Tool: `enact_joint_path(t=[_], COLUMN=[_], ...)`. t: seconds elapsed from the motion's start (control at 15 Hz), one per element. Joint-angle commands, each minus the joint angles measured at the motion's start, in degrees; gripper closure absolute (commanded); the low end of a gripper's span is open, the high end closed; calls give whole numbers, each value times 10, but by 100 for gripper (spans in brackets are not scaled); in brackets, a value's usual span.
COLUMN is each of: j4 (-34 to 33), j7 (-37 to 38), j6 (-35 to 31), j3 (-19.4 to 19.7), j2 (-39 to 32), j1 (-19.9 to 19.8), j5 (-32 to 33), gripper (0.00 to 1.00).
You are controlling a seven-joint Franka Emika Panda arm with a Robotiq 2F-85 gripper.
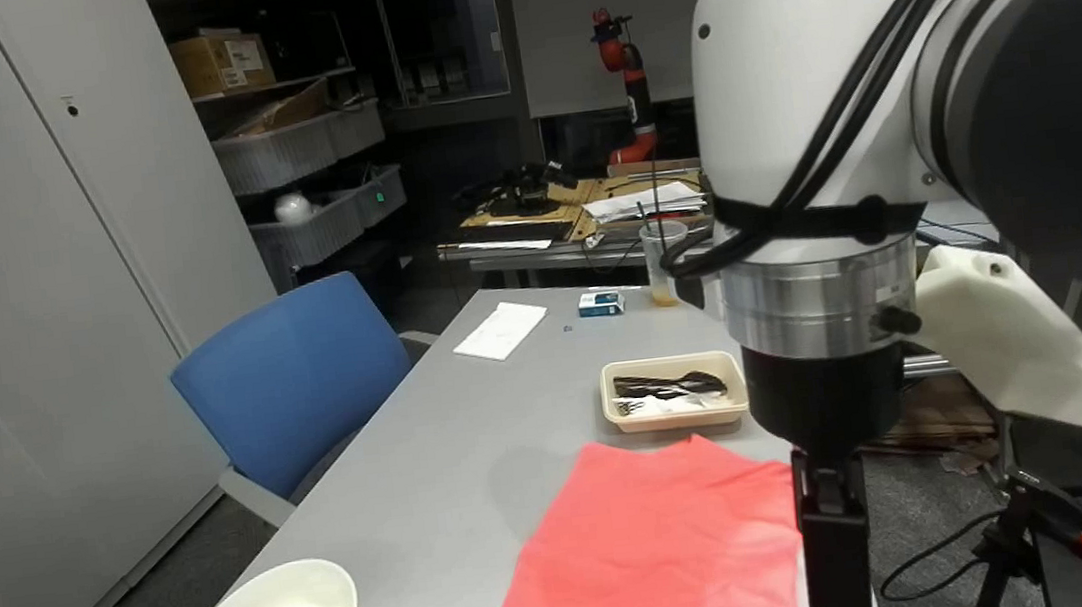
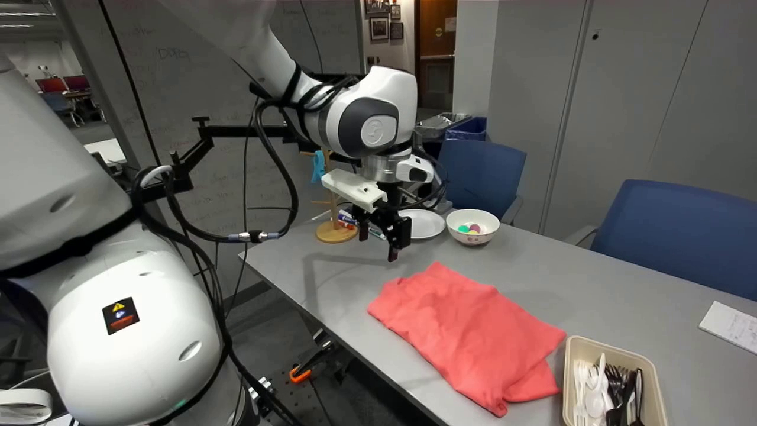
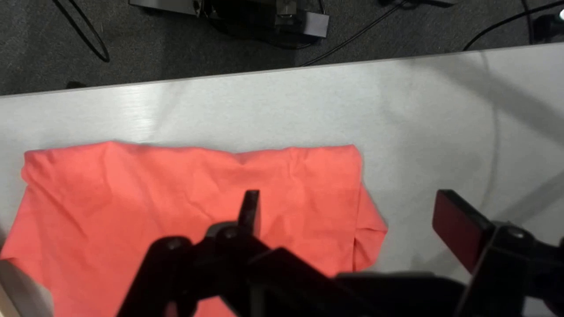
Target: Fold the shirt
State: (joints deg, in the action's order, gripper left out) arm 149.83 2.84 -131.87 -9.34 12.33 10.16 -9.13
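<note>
Because its fingers [image 3: 460,232] stand apart gripping nothing, the claw [image 2: 378,244] seems held ready to pinch; the coral-red shirt [image 2: 467,331] lies creased on the surface [image 2: 621,296], just beside the cutlery tray [image 1: 679,421]; the white bowl [image 2: 467,239] sits farther off, presumably leaving folding room.

Wrinkled coral shirt [image 3: 176,198] on grey table [image 3: 264,112]

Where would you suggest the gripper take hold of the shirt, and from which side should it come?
I'd pinch the shirt at its end away from the cutlery tray, coming from above. It lies nearly flat, and in the wrist view a small flap juts out at that end, likely giving loose cloth to grip. The open gripper points down, suiting that approach.
</note>
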Motion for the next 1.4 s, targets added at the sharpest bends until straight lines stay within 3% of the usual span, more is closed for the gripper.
enact_joint_path(t=[0.0,0.33,0.67,0.73,1.13,1.33], j4=[-9,-34,-65,-42,-50,-56], j7=[-30,-68,-31,-48,-50,-47], j6=[-30,-109,-181,-160,-166,-190], j3=[-11,-37,-32,-43,-43,-37], j2=[-58,-159,-242,-207,-227,-255], j1=[15,38,44,38,38,47], j5=[-1,13,131,94,99,144], gripper=[0,0,0,0,0,0])
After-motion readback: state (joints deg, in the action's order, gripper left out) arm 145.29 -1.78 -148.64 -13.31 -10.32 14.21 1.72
